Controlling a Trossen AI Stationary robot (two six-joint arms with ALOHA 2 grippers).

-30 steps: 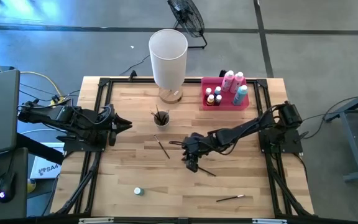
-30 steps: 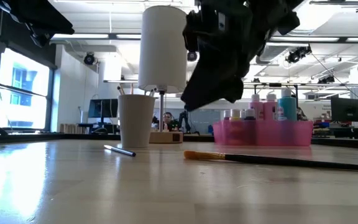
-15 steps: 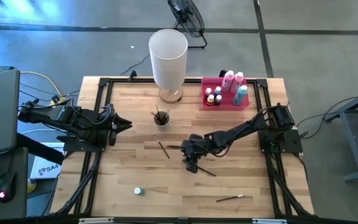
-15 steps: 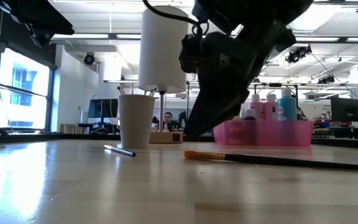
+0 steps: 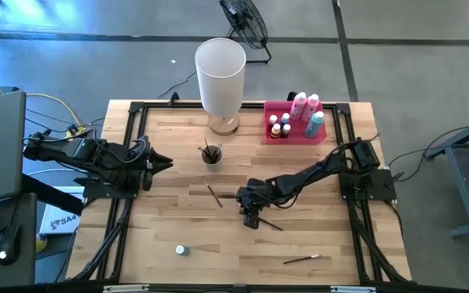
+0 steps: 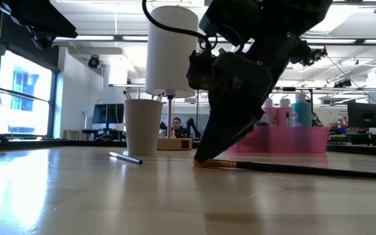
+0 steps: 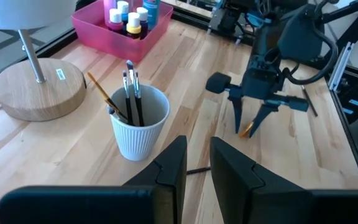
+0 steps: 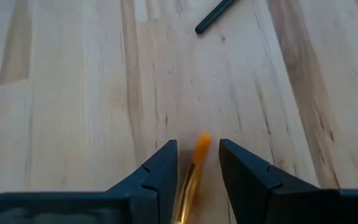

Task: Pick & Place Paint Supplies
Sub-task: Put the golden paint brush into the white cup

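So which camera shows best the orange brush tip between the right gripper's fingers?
The right wrist view: the orange tip sits between its fingers. The low view shows the paintbrush side-on; high and left wrist views show it small.

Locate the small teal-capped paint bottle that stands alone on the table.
In the high view, the teal-capped bottle stands alone near the table's front edge, left of centre, far from the pink tray and forward-left of the right pincer.

The table [image 5: 177, 220] is pale wood planks with a smooth, faintly glossy finish (light reflects off it in the low view). The cup [image 7: 140, 124] looks ribbed and matt white — the tray [image 7: 98, 28] translucent pink plastic, the lamp base [image 7: 33, 92] light wood.
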